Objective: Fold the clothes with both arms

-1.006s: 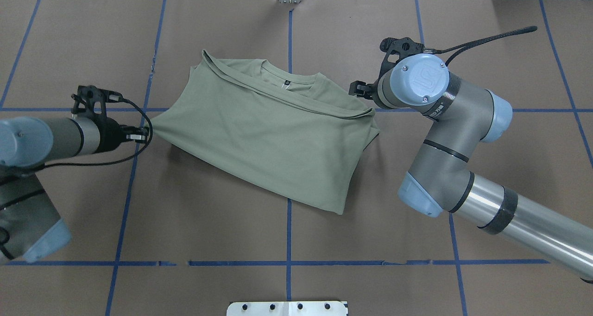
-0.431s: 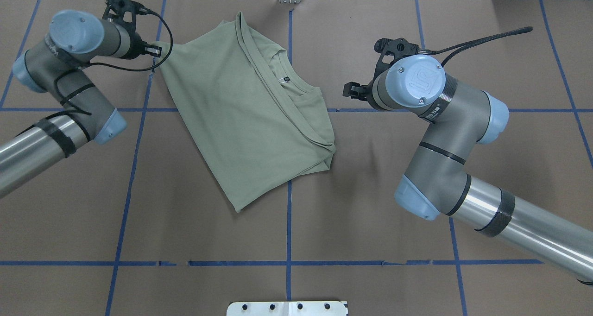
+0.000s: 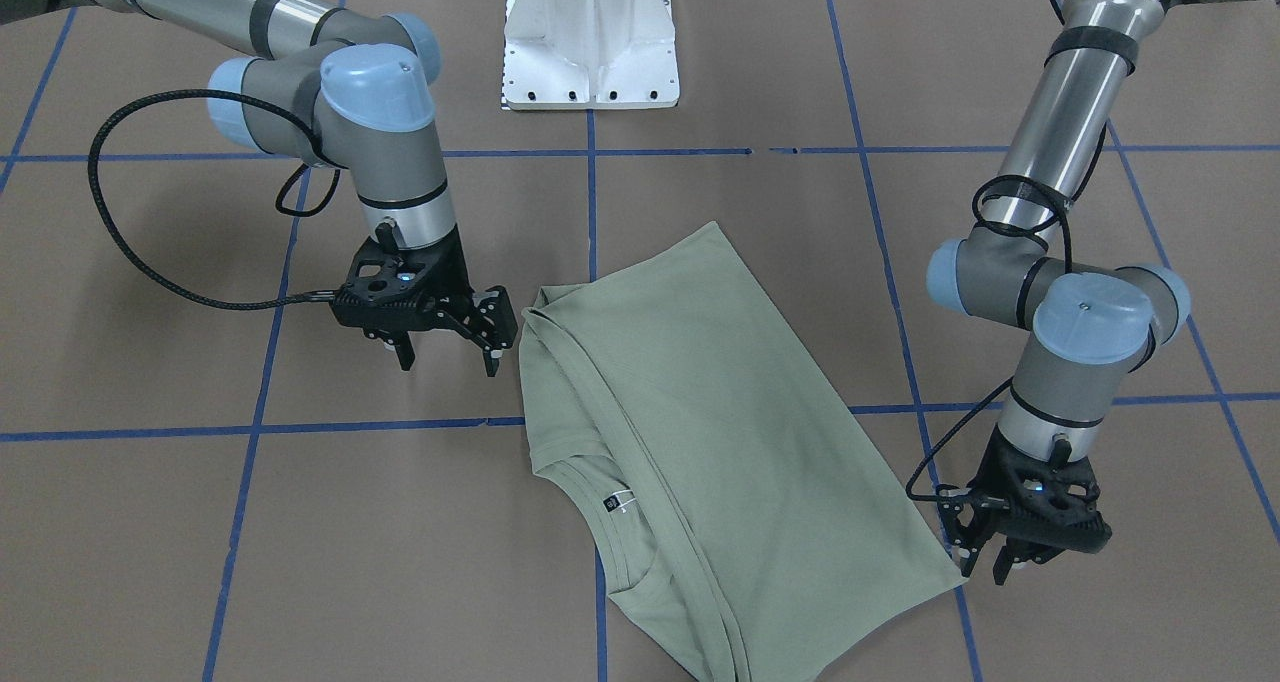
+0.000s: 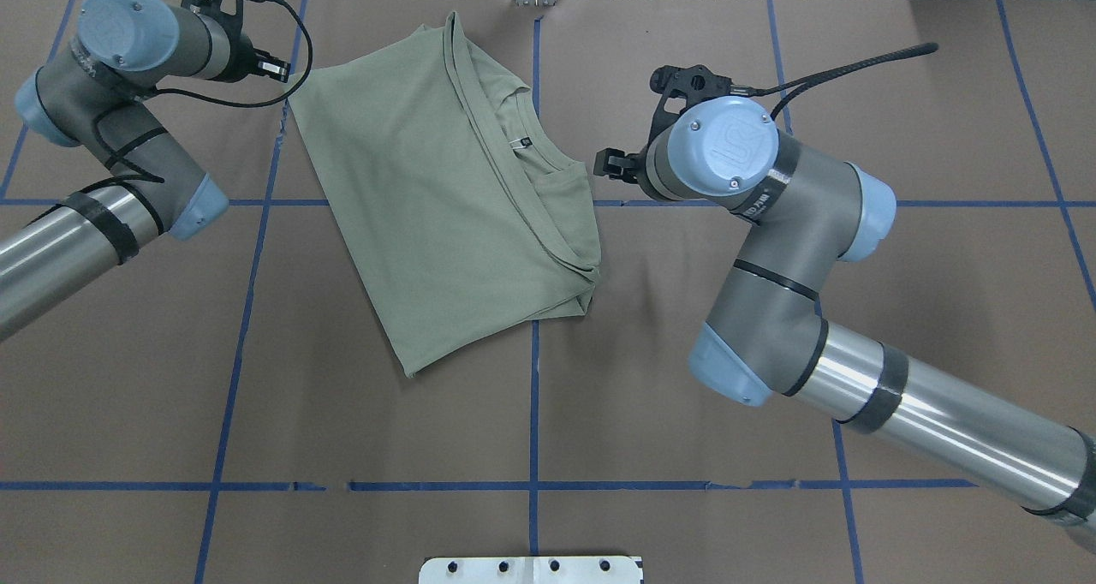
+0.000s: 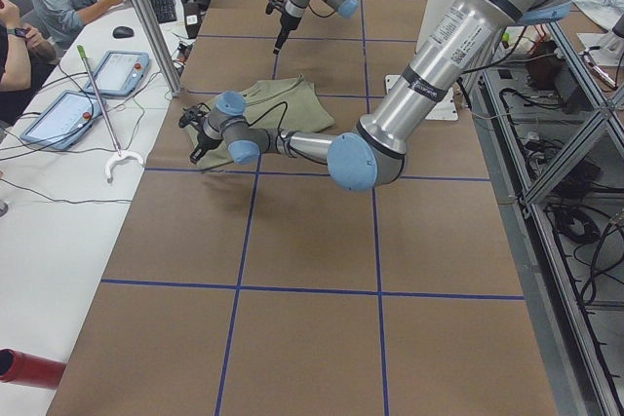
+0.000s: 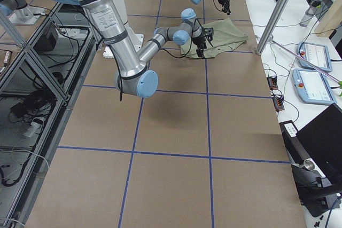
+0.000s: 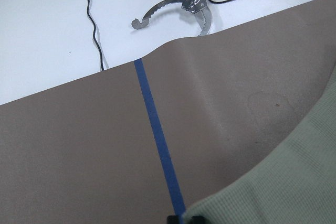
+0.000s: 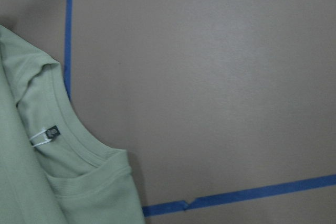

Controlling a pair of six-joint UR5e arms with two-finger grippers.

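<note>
The pale sage-green shirt [image 4: 445, 199] lies folded and slanted on the brown table, its neckline and black label [image 4: 516, 145] on top. It also shows in the front view [image 3: 720, 442]. My left gripper [image 4: 282, 70] is at the far left and is opening at the shirt's corner; in the front view [image 3: 985, 570] its fingers are at that corner low over the table. The left wrist view shows the shirt's edge [image 7: 294, 182] meeting the fingertips. My right gripper [image 3: 447, 362] is open and empty, just beside the shirt's folded near corner. The right wrist view shows the neckline [image 8: 79, 150].
The white pedestal base [image 3: 590, 32] stands at the robot's side of the table. Blue tape lines [image 4: 533, 396] cross the brown cover. Beyond the far edge lie cables and a metal grabber tool [image 7: 184, 6]. Operators and tablets [image 5: 58, 114] are at the side bench.
My left gripper swung from the left side to the far left and dragged the shirt's corner with it, which turned the shirt. My right gripper moved left toward the shirt and stayed open.
</note>
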